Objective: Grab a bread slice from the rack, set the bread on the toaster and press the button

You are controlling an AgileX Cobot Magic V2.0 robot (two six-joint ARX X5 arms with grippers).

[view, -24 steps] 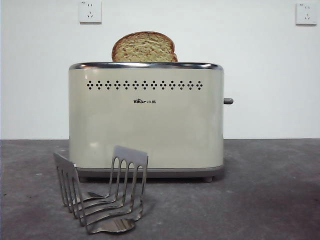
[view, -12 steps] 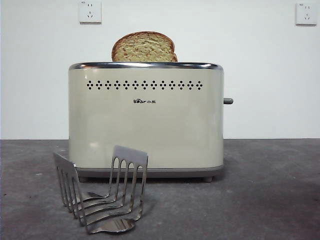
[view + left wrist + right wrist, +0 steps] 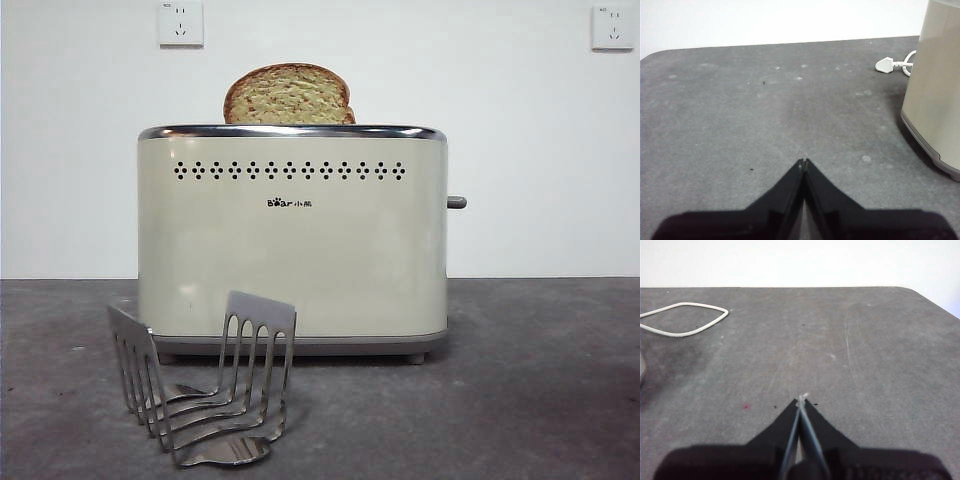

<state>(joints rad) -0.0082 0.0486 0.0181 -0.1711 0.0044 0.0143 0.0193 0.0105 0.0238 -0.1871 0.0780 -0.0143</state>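
Your thick wholemeal slice of bread [image 3: 288,95] stands in the cream boxy toaster [image 3: 292,240]; the silver metal rack [image 3: 205,385] is empty. Both grippers' jaws are clenched, holding nothing. Pressing the grey side lever [image 3: 456,202] comes next.

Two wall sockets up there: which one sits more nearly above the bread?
The left socket. It is just left of the slice of bread standing in the toaster; the right socket is far beyond the toaster's edge.
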